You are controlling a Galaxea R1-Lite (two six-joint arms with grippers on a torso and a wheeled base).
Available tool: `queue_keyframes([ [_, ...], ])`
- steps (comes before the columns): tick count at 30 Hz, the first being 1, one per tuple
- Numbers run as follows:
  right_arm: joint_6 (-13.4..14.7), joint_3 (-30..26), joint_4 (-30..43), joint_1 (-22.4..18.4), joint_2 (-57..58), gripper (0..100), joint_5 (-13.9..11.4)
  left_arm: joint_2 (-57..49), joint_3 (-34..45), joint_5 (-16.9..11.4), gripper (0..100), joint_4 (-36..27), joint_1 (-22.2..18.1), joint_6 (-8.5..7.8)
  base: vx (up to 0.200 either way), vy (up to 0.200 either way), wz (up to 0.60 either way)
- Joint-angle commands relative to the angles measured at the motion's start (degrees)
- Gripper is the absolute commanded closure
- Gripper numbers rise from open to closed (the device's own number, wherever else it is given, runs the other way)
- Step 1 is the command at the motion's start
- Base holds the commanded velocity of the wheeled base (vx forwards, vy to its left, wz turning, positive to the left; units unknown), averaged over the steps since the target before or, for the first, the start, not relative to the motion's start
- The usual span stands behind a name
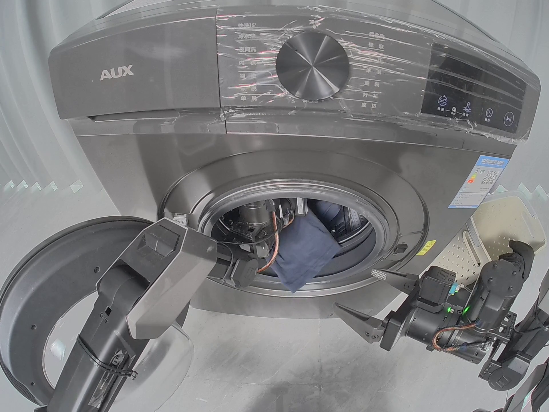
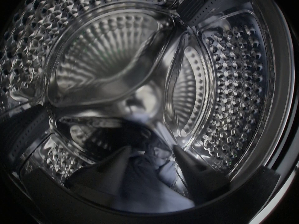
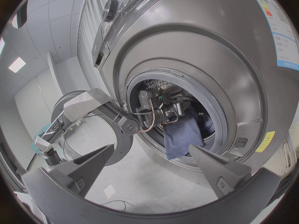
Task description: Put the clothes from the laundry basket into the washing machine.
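The grey washing machine (image 1: pixel 143 161) stands with its round door (image 1: pixel 34 293) swung open to the left. My left arm's wrist (image 1: pixel 257 224) is inside the opening. Within the steel drum (image 2: pixel 236 78), my left gripper (image 2: pixel 151 148) is opening around a dark blue garment (image 2: pixel 155 184) bunched between its fingers. That garment (image 1: pixel 303 250) trails back over the door lip and hangs outside it. My right gripper (image 1: pixel 355 290) hovers open and empty in front of the machine, low and right of the opening. The white laundry basket (image 1: pixel 503 224) stands right of the machine.
More dark cloth (image 1: pixel 337 216) lies deeper in the drum on the right. The open door takes up the floor space at the left. Bare grey floor (image 1: pixel 274 356) lies in front of the machine between my two arms.
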State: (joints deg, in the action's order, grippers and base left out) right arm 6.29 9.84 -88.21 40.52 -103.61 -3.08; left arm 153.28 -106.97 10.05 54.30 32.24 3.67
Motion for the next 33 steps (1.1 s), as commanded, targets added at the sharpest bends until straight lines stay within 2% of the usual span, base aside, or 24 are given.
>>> queue_keyframes([
  [1,0.04,0.01,-0.03,0.00,-0.19,0,0.01,-3.17,8.36,0.15,0,-1.21,2.12,1.52,0.000,0.000,0.00],
  [9,0.04,0.09,-0.03,0.08,-0.28,0,-0.08,-8.09,24.53,-1.96,0,-1.65,6.34,0.81,0.000,0.000,0.00],
  [11,0.04,0.01,-0.03,0.17,-0.28,0,0.01,-7.74,25.06,-1.96,0,-1.47,6.34,0.55,0.000,0.000,0.00],
  [14,0.04,0.01,-0.03,0.52,-0.28,0,0.01,-6.68,25.06,-1.96,0,-1.12,5.99,-0.86,0.000,0.000,0.00],
  [21,0.04,0.01,-0.03,0.52,-0.37,0,0.01,-6.33,26.46,-1.96,0,-1.12,5.46,-1.47,0.000,0.000,0.00],
  [27,0.04,0.01,-0.03,0.52,-0.28,0,0.01,-4.75,26.90,-1.96,0,-0.86,4.58,-3.67,0.000,0.000,0.00],
  [32,0.04,0.09,-0.03,0.52,-0.28,0,-0.08,-3.96,27.26,-1.96,0,-0.68,4.58,-3.93,0.000,0.000,0.00],
  [33,0.04,0.09,-0.03,0.52,-0.28,0,0.01,-3.78,27.08,-1.96,100,-0.60,4.58,-4.02,0.000,0.000,0.00],
])
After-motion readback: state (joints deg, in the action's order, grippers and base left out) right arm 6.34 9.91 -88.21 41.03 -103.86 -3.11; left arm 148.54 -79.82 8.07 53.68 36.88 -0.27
